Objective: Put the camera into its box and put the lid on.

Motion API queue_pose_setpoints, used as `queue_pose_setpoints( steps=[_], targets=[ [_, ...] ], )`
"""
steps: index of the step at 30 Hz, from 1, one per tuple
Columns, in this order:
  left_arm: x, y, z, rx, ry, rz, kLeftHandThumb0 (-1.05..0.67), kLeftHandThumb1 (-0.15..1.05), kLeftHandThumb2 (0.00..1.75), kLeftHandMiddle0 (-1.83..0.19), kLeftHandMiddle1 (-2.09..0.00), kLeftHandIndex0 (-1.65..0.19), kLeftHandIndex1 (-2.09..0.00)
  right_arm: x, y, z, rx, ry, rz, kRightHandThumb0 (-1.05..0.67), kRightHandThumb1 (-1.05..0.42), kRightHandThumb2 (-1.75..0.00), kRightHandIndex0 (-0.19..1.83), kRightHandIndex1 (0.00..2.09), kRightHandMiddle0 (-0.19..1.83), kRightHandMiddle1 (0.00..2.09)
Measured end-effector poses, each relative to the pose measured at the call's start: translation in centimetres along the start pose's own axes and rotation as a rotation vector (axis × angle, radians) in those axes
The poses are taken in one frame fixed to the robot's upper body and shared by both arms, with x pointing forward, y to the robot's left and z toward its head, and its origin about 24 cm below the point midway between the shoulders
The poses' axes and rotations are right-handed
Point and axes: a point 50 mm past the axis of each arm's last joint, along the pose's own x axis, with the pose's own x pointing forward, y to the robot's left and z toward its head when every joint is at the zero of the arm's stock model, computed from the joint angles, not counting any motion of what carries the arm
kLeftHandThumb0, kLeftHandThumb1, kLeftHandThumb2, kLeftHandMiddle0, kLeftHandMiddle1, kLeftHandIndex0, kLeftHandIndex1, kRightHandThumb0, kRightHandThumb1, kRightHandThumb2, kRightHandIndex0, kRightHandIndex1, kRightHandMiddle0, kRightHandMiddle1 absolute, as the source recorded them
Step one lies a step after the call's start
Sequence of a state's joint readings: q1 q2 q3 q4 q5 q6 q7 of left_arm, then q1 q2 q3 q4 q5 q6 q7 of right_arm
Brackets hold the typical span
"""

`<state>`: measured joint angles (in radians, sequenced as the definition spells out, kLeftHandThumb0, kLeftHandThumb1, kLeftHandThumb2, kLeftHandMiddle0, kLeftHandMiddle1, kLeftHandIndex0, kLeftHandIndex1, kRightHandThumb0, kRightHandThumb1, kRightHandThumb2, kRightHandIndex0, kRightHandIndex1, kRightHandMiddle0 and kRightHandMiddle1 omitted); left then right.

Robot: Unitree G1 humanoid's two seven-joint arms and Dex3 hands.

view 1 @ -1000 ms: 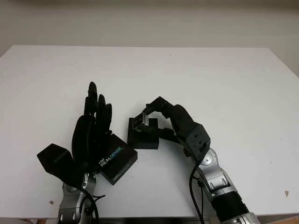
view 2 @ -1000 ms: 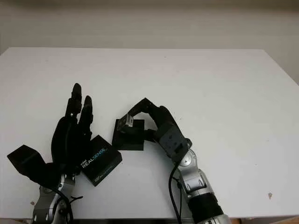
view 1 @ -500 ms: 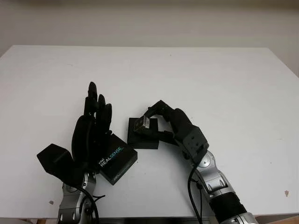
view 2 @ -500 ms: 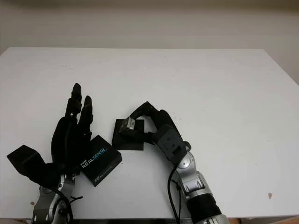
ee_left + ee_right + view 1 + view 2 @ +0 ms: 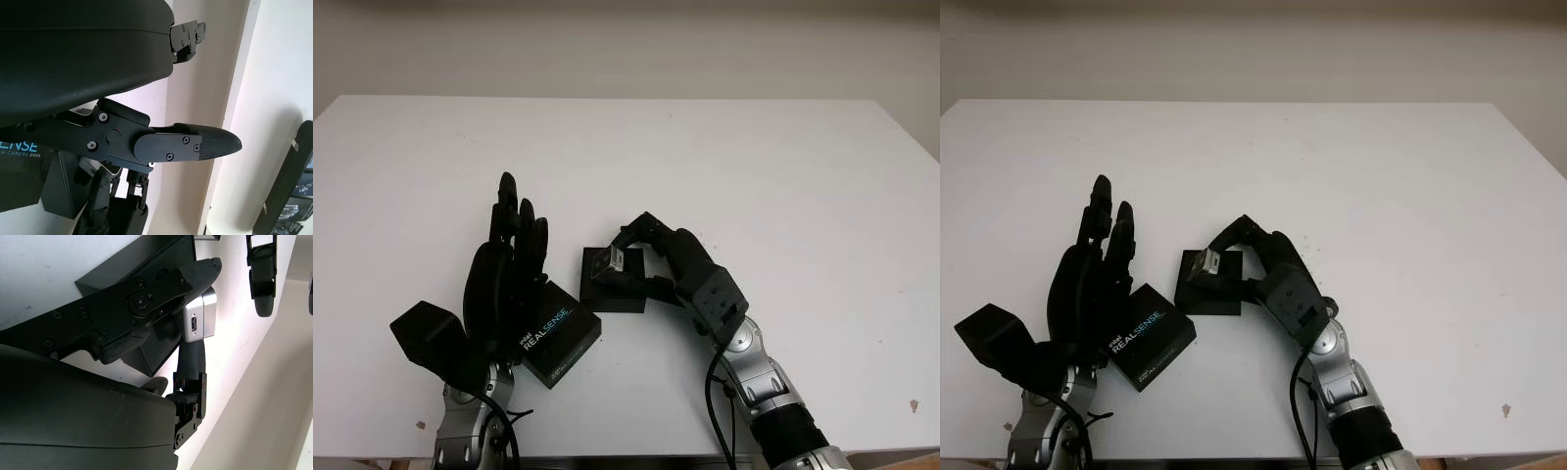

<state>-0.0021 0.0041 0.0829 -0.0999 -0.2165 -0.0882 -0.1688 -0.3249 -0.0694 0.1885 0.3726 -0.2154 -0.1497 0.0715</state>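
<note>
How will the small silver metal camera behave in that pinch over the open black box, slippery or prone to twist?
The small silver metal camera looks rigid, so it shouldn't flex. Its smooth metal faces may be slippery against the right hand's fingertips. It is held at narrow contacts and sits tilted over the open black box, so it could pivot when pressed down.

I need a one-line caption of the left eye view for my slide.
Right robot hand holds the silver camera over the open black box; lid beside the open left robot hand.

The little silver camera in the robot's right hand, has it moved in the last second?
Yes. The right hand has lowered the silver camera toward the open black box, which has stayed put on the white table.
</note>
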Motion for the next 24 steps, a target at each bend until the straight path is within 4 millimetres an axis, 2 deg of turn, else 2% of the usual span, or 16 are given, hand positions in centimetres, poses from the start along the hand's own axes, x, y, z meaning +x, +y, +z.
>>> queue_pose_setpoints(
  steps=[24],
  targets=[
    [-0.01,0.08,0.02,0.005,0.003,-0.002,-0.76,1.05,0.38,0.19,0.0,0.19,0.0,0.01,0.18,0.09,0.017,-0.002,0.011,-0.49,-1.05,-0.06,0.14,0.56,0.4,1.72]
  ],
)
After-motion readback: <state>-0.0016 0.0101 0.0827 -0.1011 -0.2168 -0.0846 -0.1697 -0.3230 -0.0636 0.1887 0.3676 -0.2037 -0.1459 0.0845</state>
